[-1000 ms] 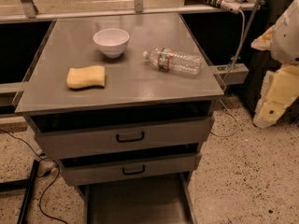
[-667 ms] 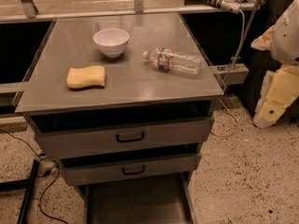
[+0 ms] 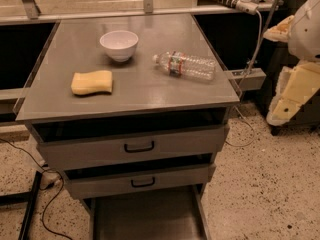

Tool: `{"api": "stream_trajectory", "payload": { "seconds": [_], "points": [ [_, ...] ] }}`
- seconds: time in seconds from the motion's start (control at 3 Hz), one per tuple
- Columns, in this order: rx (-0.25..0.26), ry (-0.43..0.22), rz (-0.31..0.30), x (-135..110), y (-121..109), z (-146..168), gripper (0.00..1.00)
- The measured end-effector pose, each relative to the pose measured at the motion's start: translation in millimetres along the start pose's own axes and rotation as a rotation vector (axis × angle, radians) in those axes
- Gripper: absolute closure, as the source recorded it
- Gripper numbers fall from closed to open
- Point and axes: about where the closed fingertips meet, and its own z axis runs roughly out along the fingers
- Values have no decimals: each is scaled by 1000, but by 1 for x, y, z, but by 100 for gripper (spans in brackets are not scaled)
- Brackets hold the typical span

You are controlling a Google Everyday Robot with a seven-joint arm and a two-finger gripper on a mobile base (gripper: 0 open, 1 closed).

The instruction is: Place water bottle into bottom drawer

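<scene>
The water bottle (image 3: 186, 65) lies on its side on the right part of the grey cabinet top (image 3: 150, 91), with its white cap pointing left toward the bowl. The bottom drawer (image 3: 145, 216) is pulled out at the foot of the cabinet; its dark flat floor shows nothing on it. My gripper (image 3: 291, 98) hangs at the right edge of the view, off the cabinet's right side, higher than the cabinet top and well away from the bottle. It holds nothing that I can see.
A white bowl (image 3: 119, 44) and a yellow sponge (image 3: 92, 82) sit on the cabinet top, left of the bottle. Two grey drawer fronts with black handles (image 3: 139, 147) stand slightly out above the bottom drawer. Cables lie on the speckled floor at left (image 3: 35, 194).
</scene>
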Motion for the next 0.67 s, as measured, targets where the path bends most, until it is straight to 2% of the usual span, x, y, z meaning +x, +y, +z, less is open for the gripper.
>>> {"api": "stream_trajectory", "payload": {
  "seconds": [0.67],
  "points": [
    [115, -192, -127, -30, -42, 19, 0]
  ]
}}
